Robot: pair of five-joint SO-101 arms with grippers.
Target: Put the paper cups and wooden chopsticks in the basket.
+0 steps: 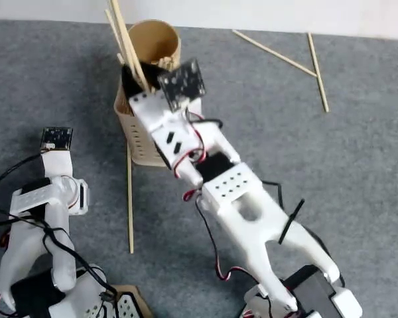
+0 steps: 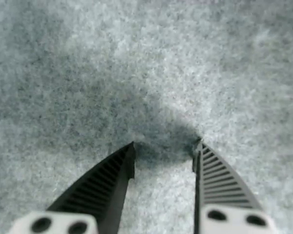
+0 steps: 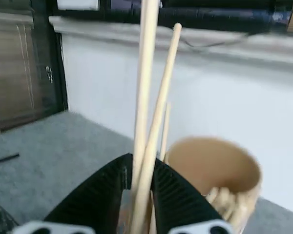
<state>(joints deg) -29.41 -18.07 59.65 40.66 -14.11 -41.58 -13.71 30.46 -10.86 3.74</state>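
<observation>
Wooden chopsticks (image 3: 145, 97), two of them, stand nearly upright, pinched between the closed jaws of the right end effector (image 3: 142, 163) over a beige perforated basket (image 1: 136, 136). A paper cup (image 3: 212, 165) sits just beside them at the basket's far end. One loose chopstick (image 1: 129, 199) lies on the grey surface (image 1: 358, 146) next to the basket, and two others (image 1: 273, 53) lie close together near the far edge. The left end effector (image 2: 163, 148) hangs low over bare surface, jaws spread and holding nothing.
</observation>
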